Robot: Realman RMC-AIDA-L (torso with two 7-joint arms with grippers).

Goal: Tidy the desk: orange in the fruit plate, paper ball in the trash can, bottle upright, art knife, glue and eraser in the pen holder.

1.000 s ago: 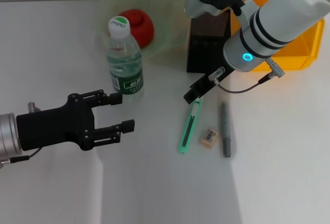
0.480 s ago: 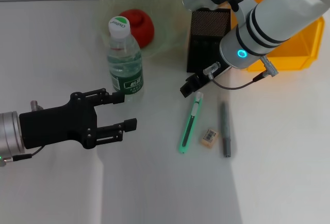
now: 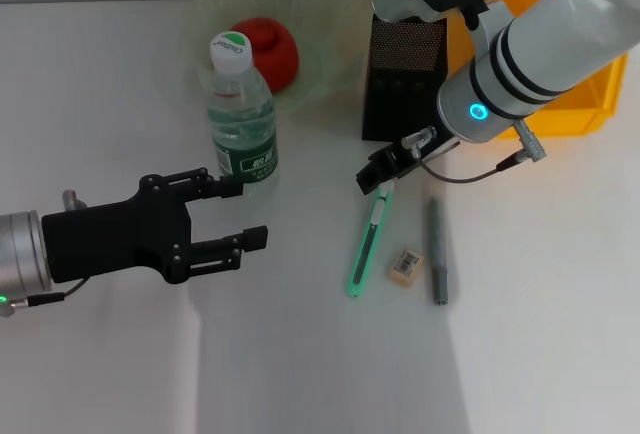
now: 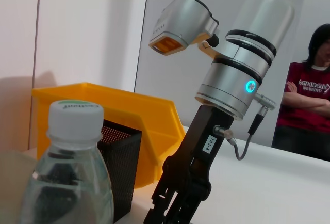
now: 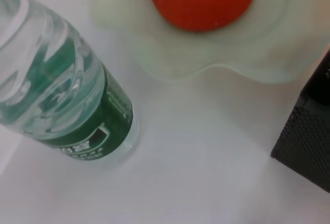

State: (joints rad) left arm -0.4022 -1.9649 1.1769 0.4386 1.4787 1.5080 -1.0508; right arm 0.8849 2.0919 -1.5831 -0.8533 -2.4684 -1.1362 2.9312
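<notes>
Two arms are working the counter. Left gripper is hanging open beside the upright bottle, apparently done there. Orange is sitting in the plate. Right gripper is at the green knife's top end; I cannot tell its finger state.
</notes>
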